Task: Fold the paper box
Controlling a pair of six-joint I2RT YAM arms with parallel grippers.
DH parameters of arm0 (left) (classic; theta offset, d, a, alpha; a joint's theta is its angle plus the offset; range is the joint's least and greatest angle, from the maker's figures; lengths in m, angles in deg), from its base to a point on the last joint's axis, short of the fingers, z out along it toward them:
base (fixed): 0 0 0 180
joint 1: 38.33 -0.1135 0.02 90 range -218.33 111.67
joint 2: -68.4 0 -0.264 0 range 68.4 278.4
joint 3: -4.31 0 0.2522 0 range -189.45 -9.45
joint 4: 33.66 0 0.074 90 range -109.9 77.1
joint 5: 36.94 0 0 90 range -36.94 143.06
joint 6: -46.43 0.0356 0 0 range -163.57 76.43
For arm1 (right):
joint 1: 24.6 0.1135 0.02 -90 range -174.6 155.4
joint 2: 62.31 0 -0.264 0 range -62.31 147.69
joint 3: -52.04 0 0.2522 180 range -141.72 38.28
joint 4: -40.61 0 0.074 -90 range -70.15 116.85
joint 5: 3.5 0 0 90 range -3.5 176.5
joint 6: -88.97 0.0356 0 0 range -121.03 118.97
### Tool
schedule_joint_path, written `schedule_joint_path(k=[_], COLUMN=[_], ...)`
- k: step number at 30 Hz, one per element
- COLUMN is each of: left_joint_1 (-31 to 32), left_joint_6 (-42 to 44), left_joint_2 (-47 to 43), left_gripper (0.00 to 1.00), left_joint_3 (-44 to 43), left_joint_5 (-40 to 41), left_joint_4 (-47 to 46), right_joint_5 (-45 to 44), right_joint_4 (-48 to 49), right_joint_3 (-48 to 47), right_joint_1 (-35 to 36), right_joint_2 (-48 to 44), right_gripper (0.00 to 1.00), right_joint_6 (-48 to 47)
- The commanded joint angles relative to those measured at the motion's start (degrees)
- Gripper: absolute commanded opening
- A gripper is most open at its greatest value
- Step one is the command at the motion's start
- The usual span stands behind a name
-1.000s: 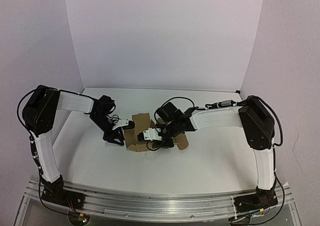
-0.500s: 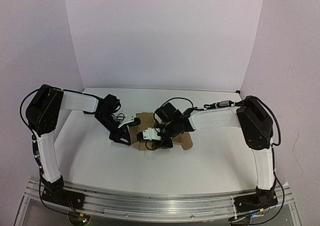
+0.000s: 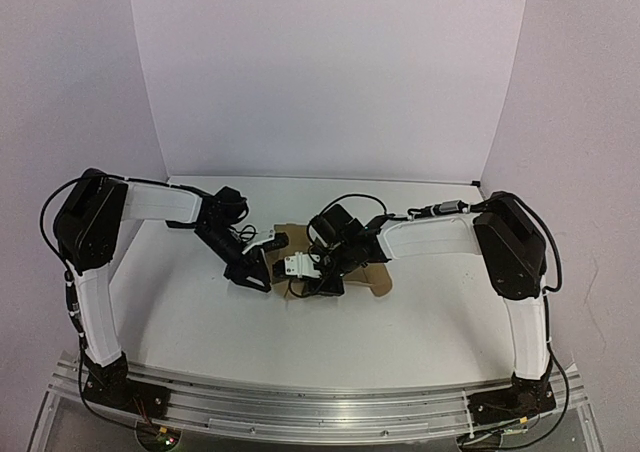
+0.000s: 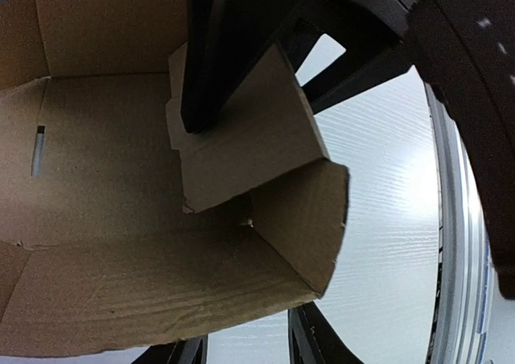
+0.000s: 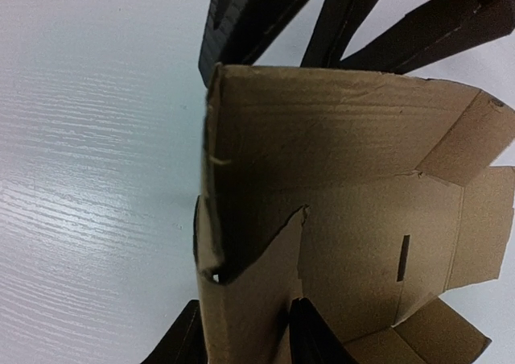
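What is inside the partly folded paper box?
Only bare cardboard shows inside the paper box: a narrow slot in one panel and an inward flap with a black claw finger against it. Behind that flap is hidden.

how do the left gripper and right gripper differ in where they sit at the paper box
The left gripper sits at the left edge of the paper box; the right gripper is over the box itself. The left gripper reaches in from the left, the right gripper from the right. Both are low, with raised cardboard walls by their jaws.
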Motion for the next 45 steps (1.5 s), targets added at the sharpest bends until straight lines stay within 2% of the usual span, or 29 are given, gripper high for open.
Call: schedule_joint_path(k=[1, 8, 10, 17, 21, 25, 30, 35, 42, 45], left_joint_1=[-2.7, -3.5, -3.5, -3.4, -2.8, -0.4, 1.6, 3.1, 3.5, 3.5], left_joint_6=[5.8, 22.6, 24.2, 20.5, 20.3, 14.8, 13.1, 7.3, 4.7, 4.4], left_joint_2=[-1.2, -2.7, -2.9, -3.2, -3.4, -3.4, -2.6, -1.8, -0.7, -0.6], left_gripper=[0.37, 0.41, 0.41, 0.37, 0.41, 0.41, 0.41, 0.29, 0.08, 0.01], left_joint_3=[-2.2, -4.3, -5.0, -4.9, 0.0, 3.2, 4.3, 4.9, 2.7, 1.6], left_joint_5=[-4.3, -11.2, -13.3, -18.4, -13.1, -5.1, -3.3, -0.7, 0.7, 0.4], left_joint_4=[4.8, 14.9, 15.3, 8.4, 2.7, -6.2, -7.5, -11.3, -8.8, -6.9], right_joint_5=[0.8, 1.2, 1.3, 1.9, 1.6, 1.7, 1.8, 2.1, 1.9, 1.8], right_joint_4=[2.1, 3.0, 3.2, 4.2, 4.9, 5.5, 6.7, 8.0, 9.0, 9.4], right_joint_3=[-0.6, 0.1, 0.2, 1.8, 2.3, 2.6, 3.5, 4.6, 5.3, 4.0], right_joint_1=[0.4, 0.3, 0.3, 0.3, 0.3, 0.4, 0.4, 0.3, 0.3, 0.3], right_joint_2=[-0.3, -0.7, -0.9, -1.8, -2.1, -2.3, -2.7, -3.2, -4.8, -6.2], right_gripper=[0.36, 0.36, 0.36, 0.36, 0.36, 0.36, 0.36, 0.36, 0.36, 0.40], right_joint_6=[1.7, 2.9, 3.2, 4.1, 4.1, 4.3, 4.7, 4.6, 4.9, 8.3])
